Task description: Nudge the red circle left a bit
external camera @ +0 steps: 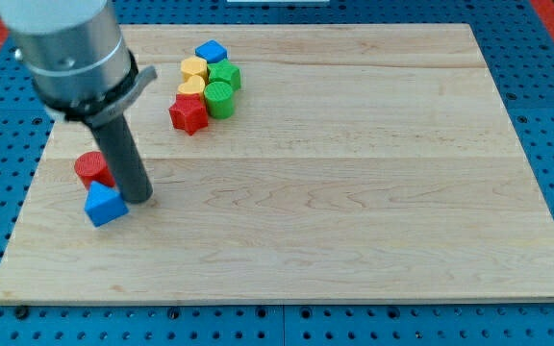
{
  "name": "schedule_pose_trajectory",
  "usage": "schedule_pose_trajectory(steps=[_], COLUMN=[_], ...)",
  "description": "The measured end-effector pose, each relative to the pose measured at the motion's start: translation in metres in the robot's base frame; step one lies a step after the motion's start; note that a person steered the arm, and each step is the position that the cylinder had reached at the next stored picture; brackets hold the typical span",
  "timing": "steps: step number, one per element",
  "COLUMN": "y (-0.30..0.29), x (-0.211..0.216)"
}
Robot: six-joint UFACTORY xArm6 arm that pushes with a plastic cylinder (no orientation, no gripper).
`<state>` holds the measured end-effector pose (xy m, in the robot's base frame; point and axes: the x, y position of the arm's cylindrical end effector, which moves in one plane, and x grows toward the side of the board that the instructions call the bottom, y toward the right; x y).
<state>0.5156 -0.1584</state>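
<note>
Since red circle (91, 169) sits near bench (354, 192) left edge, tip (139, 199) just right of it beside blue triangle (105, 204), you push gently leftward, avoiding triangle. No jaws fitted.

Eight blocks are sitting on the wooden board (354, 192) — two red: a circle (90, 168) near the left edge, a star (188, 113) toward the top edge; two blue (105, 204) (210, 51); two yellow (194, 68) (191, 86); two green (226, 75) (219, 98); one rod is standing there too — my tip (140, 199).
</note>
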Motion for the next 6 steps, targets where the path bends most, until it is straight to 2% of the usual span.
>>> schedule_pose_trajectory(steps=[1, 2, 3, 5, 6], y=[0.000, 0.009, 0.017, -0.033, -0.024], x=[0.002, -0.021, -0.076, -0.036, -0.020])
